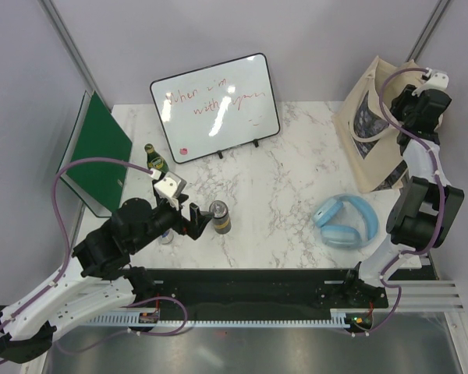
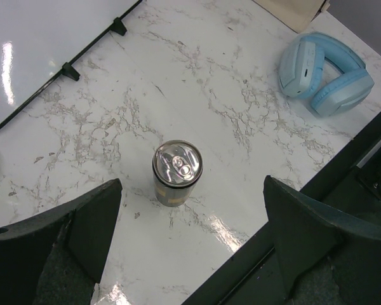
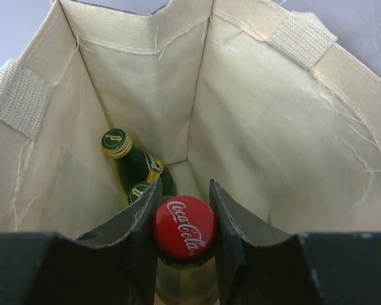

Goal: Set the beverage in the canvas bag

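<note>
Glass below the red Coca-Cola cap of the beverage bottle [image 3: 184, 229] is mostly cut off by the lower edge of the right wrist view. From above, the right hand [image 3: 183, 188] cannot be made out behind its own arm at the mouth of the canvas bag [image 1: 372, 128]. Red writing on the whiteboard [image 1: 215, 107] is faint but readable. The bench [image 1: 281, 195] is white marble with grey veins, enclosed by pale walls. The bag stands at its far right corner, with blue headphones [image 1: 345, 221] near it. The right hand is opening around the bottle's neck at the bag's opening, above two green bottles [image 3: 140, 166] deep inside. The left hand [image 2: 192, 184] is spread wide, its fingers higher than a can [image 2: 177, 166] and apart from it.
</note>
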Controlling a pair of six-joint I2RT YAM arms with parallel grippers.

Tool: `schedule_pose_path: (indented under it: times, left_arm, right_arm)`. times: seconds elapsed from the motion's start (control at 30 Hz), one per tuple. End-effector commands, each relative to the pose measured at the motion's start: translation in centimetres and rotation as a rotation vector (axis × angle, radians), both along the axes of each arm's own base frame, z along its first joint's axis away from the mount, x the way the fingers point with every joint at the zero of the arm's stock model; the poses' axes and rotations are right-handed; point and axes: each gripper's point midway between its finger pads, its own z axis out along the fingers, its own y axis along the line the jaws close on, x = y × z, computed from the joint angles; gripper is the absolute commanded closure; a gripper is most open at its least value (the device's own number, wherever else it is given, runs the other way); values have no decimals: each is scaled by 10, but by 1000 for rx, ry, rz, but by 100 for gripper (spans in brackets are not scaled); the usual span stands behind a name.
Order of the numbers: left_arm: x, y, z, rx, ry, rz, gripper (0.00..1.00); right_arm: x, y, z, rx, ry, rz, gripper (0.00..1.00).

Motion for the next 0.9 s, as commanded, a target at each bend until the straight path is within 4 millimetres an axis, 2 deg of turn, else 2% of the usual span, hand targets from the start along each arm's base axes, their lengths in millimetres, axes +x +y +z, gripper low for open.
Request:
schedule_pose_path:
  times: [0.0, 0.17, 0.23, 0.27, 0.3, 0.6, 0.87]
  left_arm:
    - [5, 0, 10, -10, -49, 6, 0]
    - [5, 1, 12, -14, -53, 9, 0]
    - [4, 1, 12, -16, -54, 7, 0]
    - [5, 1, 12, -16, -54, 7, 0]
    - [4, 1, 12, -17, -55, 7, 0]
    - [4, 2, 13, -21, -59, 10, 0]
    - [5, 3, 12, -17, -57, 15, 0]
  right_arm:
    - [-13, 17, 13, 113, 38, 16, 58]
    - [-15, 18, 33, 110, 1, 9, 53]
    - [-17, 19, 32, 126, 29, 9, 52]
    - [-15, 19, 42, 127, 18, 11, 51]
    - [-17, 19, 40, 137, 36, 1, 50]
    - [-24, 13, 60, 132, 23, -47, 44]
    - [-42, 7, 108, 105, -55, -113, 39]
